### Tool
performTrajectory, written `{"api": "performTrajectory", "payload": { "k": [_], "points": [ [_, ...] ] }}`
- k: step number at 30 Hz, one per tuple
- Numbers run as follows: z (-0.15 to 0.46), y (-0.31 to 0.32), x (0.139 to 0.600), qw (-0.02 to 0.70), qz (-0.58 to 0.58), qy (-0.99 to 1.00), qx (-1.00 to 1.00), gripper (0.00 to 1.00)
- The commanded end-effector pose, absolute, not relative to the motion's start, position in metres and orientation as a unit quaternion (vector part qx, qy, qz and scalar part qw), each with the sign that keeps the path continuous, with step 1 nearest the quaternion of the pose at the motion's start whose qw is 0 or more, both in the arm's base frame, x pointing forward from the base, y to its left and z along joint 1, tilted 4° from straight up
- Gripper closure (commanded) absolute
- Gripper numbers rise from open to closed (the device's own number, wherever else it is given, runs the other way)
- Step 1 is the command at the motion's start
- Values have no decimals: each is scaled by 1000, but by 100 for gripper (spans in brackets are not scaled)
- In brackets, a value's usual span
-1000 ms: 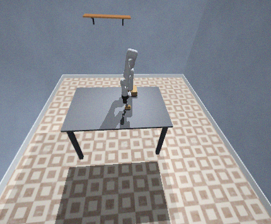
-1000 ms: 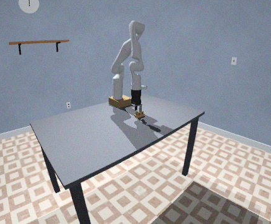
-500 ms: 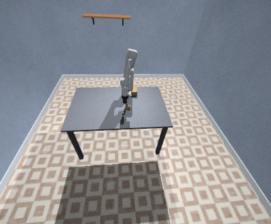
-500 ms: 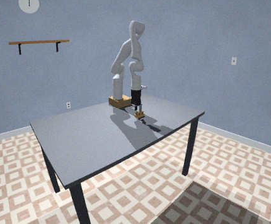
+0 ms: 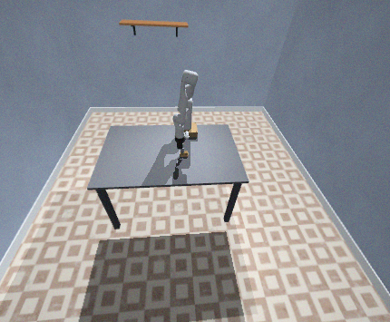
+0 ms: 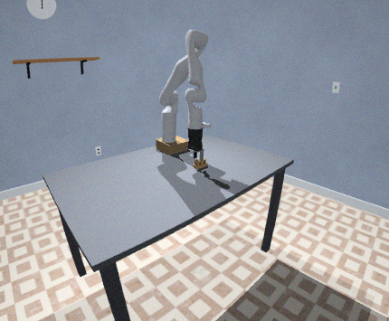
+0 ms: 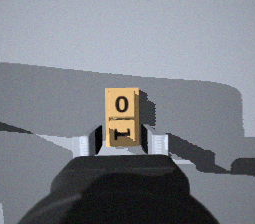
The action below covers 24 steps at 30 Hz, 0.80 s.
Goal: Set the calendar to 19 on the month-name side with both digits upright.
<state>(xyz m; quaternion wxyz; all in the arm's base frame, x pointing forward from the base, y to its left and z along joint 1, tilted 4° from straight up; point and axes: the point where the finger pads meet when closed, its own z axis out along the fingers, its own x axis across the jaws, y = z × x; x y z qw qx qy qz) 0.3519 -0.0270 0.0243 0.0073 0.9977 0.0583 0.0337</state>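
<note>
The small calendar tray [image 6: 200, 166] stands on the table, with two wooden cubes side by side in it. In the wrist view the farther cube [image 7: 121, 104] shows a 0 on its top face. The nearer cube [image 7: 121, 131] shows a 1 turned on its side on its top face. My gripper [image 7: 121, 134] [image 6: 198, 155] is open and comes down from above. Its two fingers stand on either side of the nearer cube, with a gap at each side. The month's name and the cubes' front digits cannot be read in these views.
A wooden box [image 5: 193, 132] [image 6: 172, 146] stands around the arm's base, behind the tray. The dark table [image 5: 130, 159] [image 6: 116, 203] carries the arm's shadow, which falls across the area around the tray. A shelf [image 5: 153, 24] [image 6: 56, 61] hangs on the wall.
</note>
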Motion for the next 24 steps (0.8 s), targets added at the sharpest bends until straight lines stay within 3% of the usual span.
{"api": "performTrajectory", "payload": {
  "k": [1,24],
  "points": [
    [25,-27,352,7,34,58,998,13],
    [13,-27,353,7,34,58,998,13]
  ]
}}
